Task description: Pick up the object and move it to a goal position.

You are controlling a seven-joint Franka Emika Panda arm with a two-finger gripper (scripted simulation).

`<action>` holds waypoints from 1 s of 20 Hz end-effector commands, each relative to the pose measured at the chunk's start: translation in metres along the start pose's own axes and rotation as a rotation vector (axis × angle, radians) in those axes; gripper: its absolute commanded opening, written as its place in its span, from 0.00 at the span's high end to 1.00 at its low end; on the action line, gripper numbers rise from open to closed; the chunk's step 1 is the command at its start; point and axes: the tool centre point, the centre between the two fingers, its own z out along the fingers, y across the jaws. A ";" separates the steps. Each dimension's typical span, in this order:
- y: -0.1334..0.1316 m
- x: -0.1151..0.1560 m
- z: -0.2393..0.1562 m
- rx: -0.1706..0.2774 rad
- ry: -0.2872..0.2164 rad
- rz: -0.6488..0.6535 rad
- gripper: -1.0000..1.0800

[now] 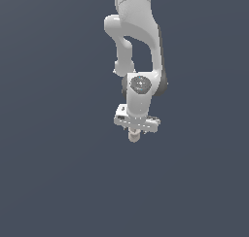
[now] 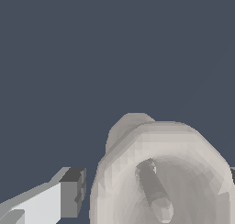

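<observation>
Main risk being flagged: the object [image 1: 133, 135] slipping or rotating out of the grip during transport, judged likely because it is so much narrower than the end effector [image 1: 133, 132] and only a small pale stub is being shown below the fingers in the exterior view. Contact is not confirmed: in the wrist view the object [image 2: 160, 177] is filling the lower frame, rim and hollow interior being presented toward the camera, with one finger [image 2: 69, 193] being seen just beside it and the other barely visible at the frame edge. The end effector is being read as having the object between wide-open fingers, though actual pad contact cannot be told from either view. A second risk is being noted: no goal marker is being shown in either picture, so the travel direction cannot be judged, and a fast move would be adding to the slip risk. Pose: the arm [image 1: 138, 32] is being held extended downward from the top of the exterior view, wrist pointed straight down, end effector vertical near frame centre. No surface edge is being shown against the uniform dark background, so whether the object is being lifted clear or resting cannot be told.
</observation>
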 end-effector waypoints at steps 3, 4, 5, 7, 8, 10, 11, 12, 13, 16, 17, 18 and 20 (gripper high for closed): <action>0.000 0.001 0.002 0.001 0.002 0.000 1.00; 0.000 0.001 0.002 0.001 0.002 0.000 1.00; 0.000 0.001 0.002 0.001 0.002 0.000 1.00; 0.000 0.001 0.002 0.001 0.002 0.000 1.00; 0.000 0.001 0.002 0.001 0.002 0.000 1.00; 0.000 0.001 0.002 0.001 0.002 0.000 1.00; 0.000 0.001 0.002 0.001 0.002 0.000 1.00; -0.001 0.001 0.002 0.001 0.002 0.000 1.00; -0.001 0.001 0.002 0.001 0.002 0.000 1.00; -0.005 0.002 -0.001 0.001 0.002 0.000 1.00; -0.008 0.003 -0.003 0.001 0.002 0.000 1.00; -0.011 0.004 -0.005 0.001 0.002 0.000 1.00; -0.019 0.006 -0.010 0.001 0.002 0.000 1.00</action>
